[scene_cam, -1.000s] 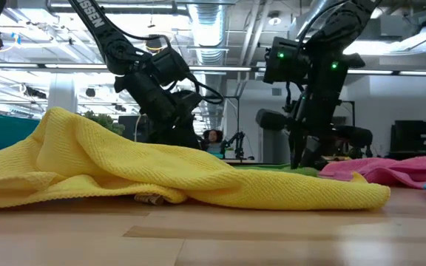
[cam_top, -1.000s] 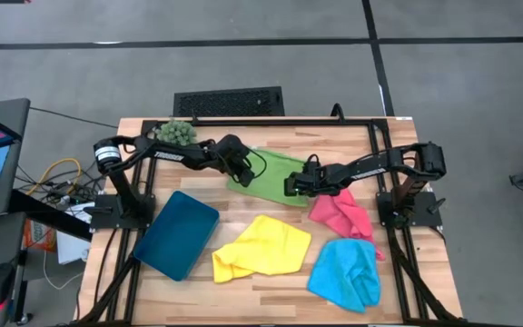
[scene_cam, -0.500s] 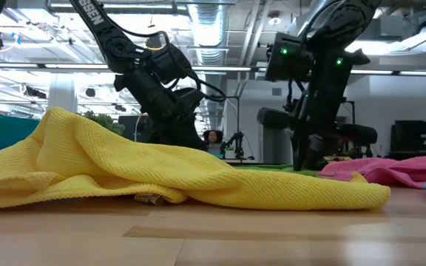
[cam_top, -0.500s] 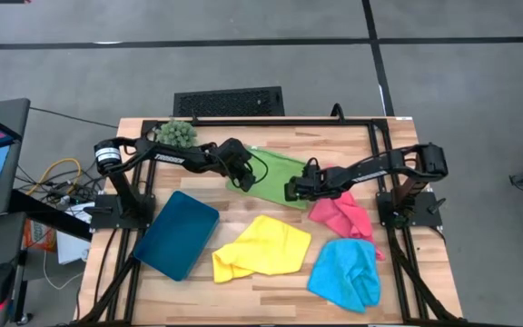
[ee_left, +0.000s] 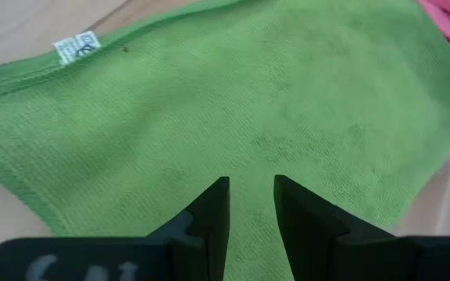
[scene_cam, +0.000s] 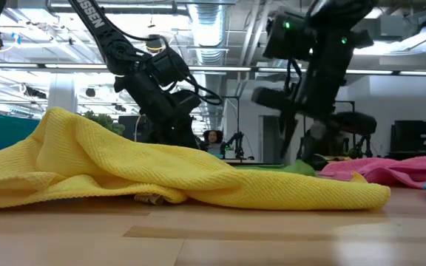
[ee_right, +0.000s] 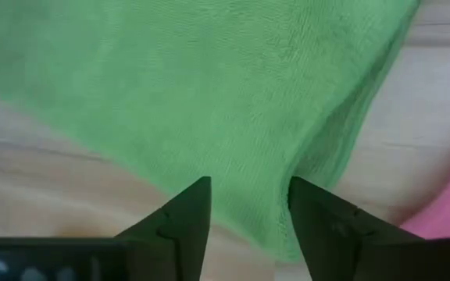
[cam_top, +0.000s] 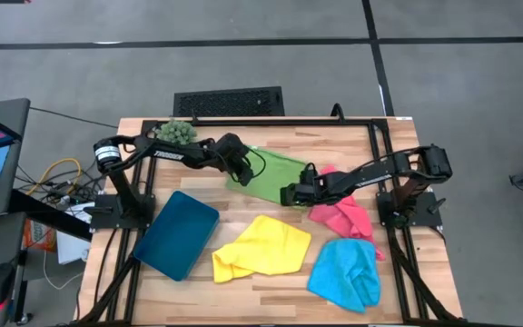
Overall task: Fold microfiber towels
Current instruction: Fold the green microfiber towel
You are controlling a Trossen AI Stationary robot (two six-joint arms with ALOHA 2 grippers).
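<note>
The green towel (cam_top: 275, 175) lies spread mostly flat on the table's far middle, its label corner (ee_left: 76, 47) toward the left arm. My left gripper (ee_left: 252, 186) slants down over the towel's left part (cam_top: 243, 174), its fingers a narrow gap apart with nothing between them. My right gripper (ee_right: 248, 187) hangs open above the towel's near right edge (cam_top: 288, 194). The yellow towel (cam_top: 261, 247), the pink towel (cam_top: 343, 214) and the light blue towel (cam_top: 345, 272) lie crumpled nearer the front. My left gripper has its fingertips (ee_left: 219, 191) close over the green towel's flat middle. I cannot tell whether they touch it; in the low view the yellow towel hides them. My right gripper touches nothing.
A dark teal tray (cam_top: 176, 234) lies at the near left. A spiky green plant ball (cam_top: 177, 133) sits at the far left corner. The pink towel lies right beside the green towel's right edge. Bare wood shows between the green and yellow towels.
My right gripper has opened and risen off the green towel's near right edge, shifting a little toward the table's near left and tipping. The towel stays flat on the table but for a small fold at its near right corner. My left gripper has kept still.
</note>
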